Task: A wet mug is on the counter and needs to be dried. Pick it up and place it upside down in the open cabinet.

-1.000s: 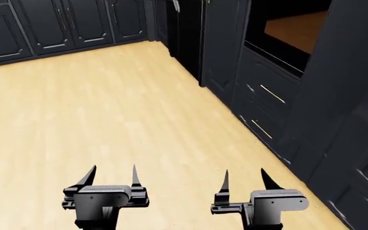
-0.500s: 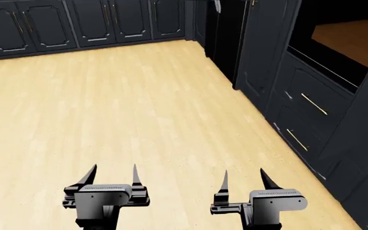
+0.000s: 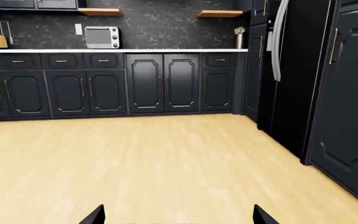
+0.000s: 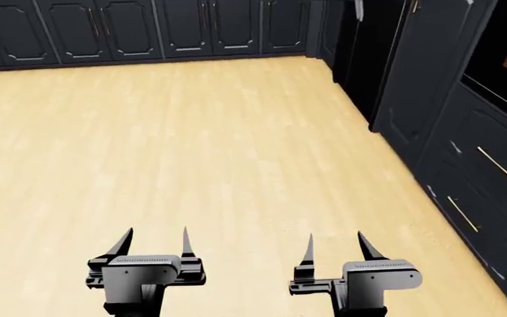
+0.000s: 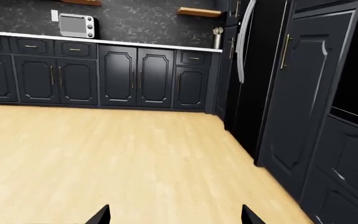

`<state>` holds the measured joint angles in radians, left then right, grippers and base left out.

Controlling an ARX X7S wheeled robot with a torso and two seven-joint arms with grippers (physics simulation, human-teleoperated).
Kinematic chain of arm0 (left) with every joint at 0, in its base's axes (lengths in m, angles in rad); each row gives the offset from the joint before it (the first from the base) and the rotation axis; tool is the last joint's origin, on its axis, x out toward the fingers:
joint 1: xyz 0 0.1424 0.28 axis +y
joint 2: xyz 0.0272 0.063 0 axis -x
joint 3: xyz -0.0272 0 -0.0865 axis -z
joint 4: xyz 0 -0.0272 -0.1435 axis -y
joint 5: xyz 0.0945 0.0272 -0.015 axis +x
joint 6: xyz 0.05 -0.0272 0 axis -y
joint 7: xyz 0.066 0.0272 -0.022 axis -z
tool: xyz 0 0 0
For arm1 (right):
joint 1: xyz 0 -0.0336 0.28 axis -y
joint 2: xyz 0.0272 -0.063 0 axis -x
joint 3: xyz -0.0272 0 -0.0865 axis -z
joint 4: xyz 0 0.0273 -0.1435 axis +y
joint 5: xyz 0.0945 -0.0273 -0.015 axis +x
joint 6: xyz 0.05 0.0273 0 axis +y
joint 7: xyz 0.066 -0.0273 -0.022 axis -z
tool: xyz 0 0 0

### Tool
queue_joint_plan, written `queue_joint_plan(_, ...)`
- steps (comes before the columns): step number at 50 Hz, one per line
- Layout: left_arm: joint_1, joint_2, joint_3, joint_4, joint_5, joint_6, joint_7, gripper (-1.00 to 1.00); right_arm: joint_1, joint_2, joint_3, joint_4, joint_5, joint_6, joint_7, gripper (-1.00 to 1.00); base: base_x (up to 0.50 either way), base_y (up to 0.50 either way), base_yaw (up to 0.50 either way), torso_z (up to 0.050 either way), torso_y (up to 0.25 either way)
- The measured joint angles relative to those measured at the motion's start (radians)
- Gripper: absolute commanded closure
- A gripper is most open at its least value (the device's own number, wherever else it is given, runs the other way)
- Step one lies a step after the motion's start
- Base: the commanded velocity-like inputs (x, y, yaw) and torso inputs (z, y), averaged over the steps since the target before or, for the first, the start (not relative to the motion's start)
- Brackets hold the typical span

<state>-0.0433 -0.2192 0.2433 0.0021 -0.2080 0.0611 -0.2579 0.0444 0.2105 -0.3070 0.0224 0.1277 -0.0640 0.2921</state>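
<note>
The mug and the open cabinet are out of view in every frame. In the head view my left gripper (image 4: pixel 156 232) and right gripper (image 4: pixel 335 236) hang side by side over pale wooden floor (image 4: pixel 192 145). Both are open, with nothing between the pointed dark fingers. Each wrist view shows only the two fingertips far apart: the left gripper (image 3: pixel 178 215) and the right gripper (image 5: pixel 175 215), above bare floor.
Tall dark units with gold-handled drawers (image 4: pixel 478 185) line the right side. A black fridge (image 3: pixel 291 70) stands beyond them. Along the back wall run dark panelled-door cabinets (image 3: pixel 163 81) under a white worktop (image 3: pixel 166 50) with a toaster oven (image 3: pixel 102 37).
The head view has swung left: the dark units and the oven niche have slid toward the right edge, and more of the back cabinets shows. Both grippers are unchanged.
</note>
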Motion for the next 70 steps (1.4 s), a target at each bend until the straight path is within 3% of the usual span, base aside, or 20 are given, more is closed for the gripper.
queue_joint_plan(70,-0.004,-0.025,0.024,0.001,-0.023,0.009,-0.027,-1.00,0.023,0.015,-0.032,0.013,0.020,0.002,0.024,-1.00,0.00,0.00,0.50,0.000,0.000)
